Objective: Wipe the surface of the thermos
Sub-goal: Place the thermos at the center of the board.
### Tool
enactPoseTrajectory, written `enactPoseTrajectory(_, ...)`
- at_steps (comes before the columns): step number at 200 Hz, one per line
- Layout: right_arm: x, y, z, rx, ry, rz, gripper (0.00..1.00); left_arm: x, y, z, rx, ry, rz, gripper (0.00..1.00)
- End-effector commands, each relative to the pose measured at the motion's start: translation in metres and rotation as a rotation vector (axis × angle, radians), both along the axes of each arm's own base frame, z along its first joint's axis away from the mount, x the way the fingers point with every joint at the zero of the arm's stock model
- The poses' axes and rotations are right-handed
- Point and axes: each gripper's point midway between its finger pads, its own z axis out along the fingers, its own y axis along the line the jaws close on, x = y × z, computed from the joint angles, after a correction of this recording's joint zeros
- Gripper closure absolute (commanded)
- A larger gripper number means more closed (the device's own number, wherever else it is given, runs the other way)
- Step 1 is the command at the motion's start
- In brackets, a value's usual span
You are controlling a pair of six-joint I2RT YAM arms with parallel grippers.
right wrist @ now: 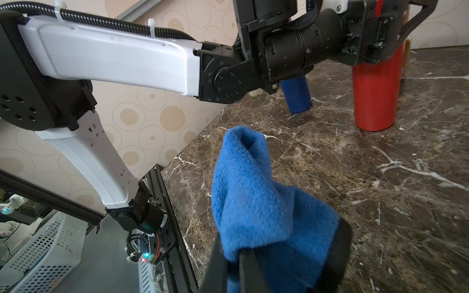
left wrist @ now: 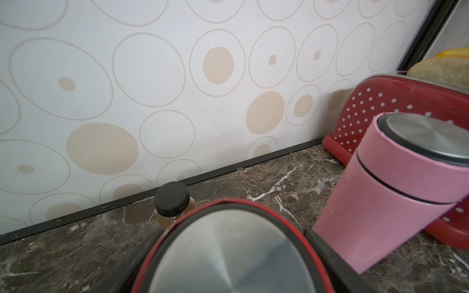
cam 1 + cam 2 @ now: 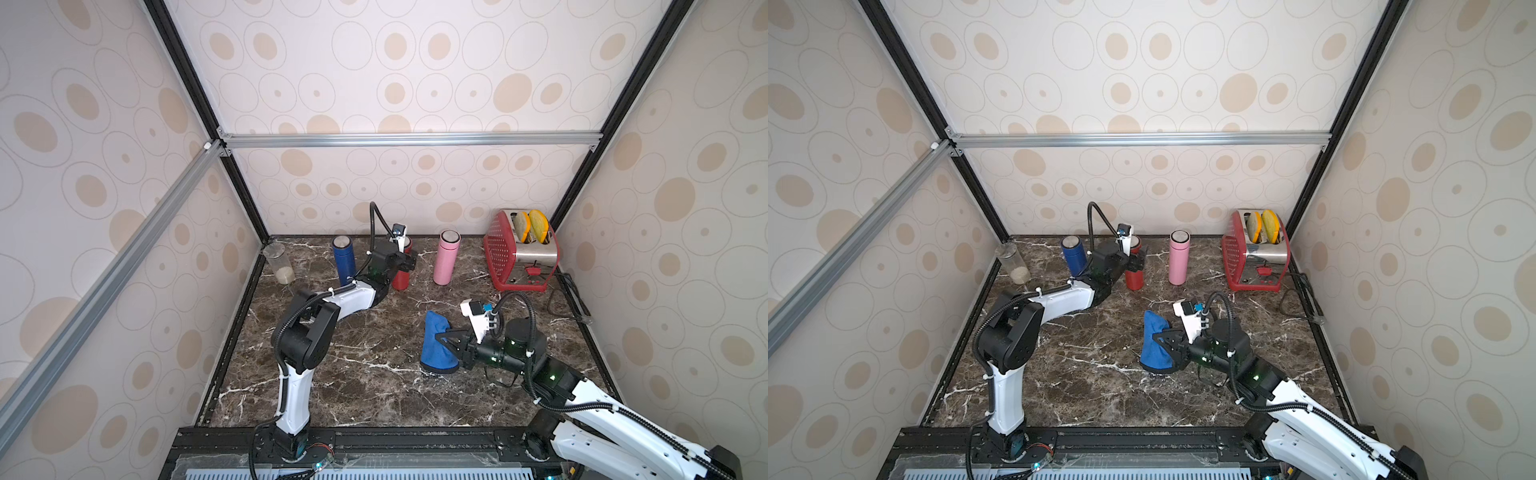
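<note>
Mia: Nearest the lens, what was there?

Tom: Right arm (image 3: 623, 419), its white link rising from the base rail (image 3: 415, 436) in both top views, well nearer the robot than the red thermos (image 3: 401, 280) and off to its right.

Mia: And the biggest thing?

Tom: Dark marbled bench (image 3: 374, 395), carrying everything. The red thermos stood upright toward its far edge. The left arm (image 3: 353, 299) reached that thermos from the near left.

Mia: What else stood by it?

Tom: A red toaster (image 3: 505, 257), farthest to the red thermos's right, two bread slices (image 3: 530, 226) poking out of its slots. Between toaster and red thermos stood a pink thermos (image 3: 444, 262), upright, apart from both. A blue thermos (image 3: 344, 262) stood upright just left of the red one, partly behind the left arm.

Mia: The claws?

Tom: Left claw (image 3: 406, 261) straddled the red thermos's upper part; in the left wrist view a dark finger (image 2: 340, 269) showed on each side of its steel lid (image 2: 228, 253). Whether they pinched it or stood just clear, I couldn't tell. Right claw (image 3: 444, 336) was clamped shut on a blue cloth (image 3: 432, 357), nearer the robot than the red thermos, a little to its right, apart from it.

Mia: Anything smaller?

Tom: A clear jar (image 3: 282, 264) with pale powder in its bottom, past the blue thermos on the red one's left; and a small black-capped jar (image 2: 172, 200) just behind the red thermos.
</note>
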Motion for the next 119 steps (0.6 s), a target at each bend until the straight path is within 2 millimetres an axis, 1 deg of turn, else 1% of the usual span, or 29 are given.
enactPoseTrajectory(1, 0.002, -0.005, 0.003, 0.009, -0.028, -0.016, 1.00, 0.005, -0.003, 0.020, 0.003, -0.046, -0.007, 0.10)
enactPoseTrajectory(6, 0.002, -0.005, 0.003, 0.009, -0.029, -0.015, 1.00, 0.005, -0.002, 0.021, 0.003, -0.048, -0.006, 0.05)
enactPoseTrajectory(9, 0.002, -0.005, 0.003, 0.009, -0.031, -0.017, 1.00, 0.004, -0.002, 0.022, 0.003, -0.050, -0.006, 0.04)
enactPoseTrajectory(32, 0.002, -0.005, 0.004, 0.011, -0.030, -0.017, 1.00, 0.000, 0.001, 0.029, 0.005, -0.059, -0.005, 0.01)
enactPoseTrajectory(48, 0.002, -0.005, 0.005, 0.013, -0.034, -0.015, 1.00, -0.004, 0.004, 0.036, 0.011, -0.059, -0.004, 0.01)
enactPoseTrajectory(75, 0.002, -0.006, 0.004, 0.010, -0.034, -0.020, 1.00, -0.016, 0.011, 0.054, 0.019, -0.025, 0.001, 0.01)
enactPoseTrajectory(91, 0.002, -0.008, 0.003, 0.010, -0.034, -0.023, 1.00, -0.025, 0.017, 0.071, 0.029, -0.009, 0.002, 0.01)
enactPoseTrajectory(119, 0.000, -0.010, 0.000, 0.011, -0.031, -0.026, 1.00, -0.042, 0.027, 0.112, 0.025, -0.008, 0.001, 0.01)
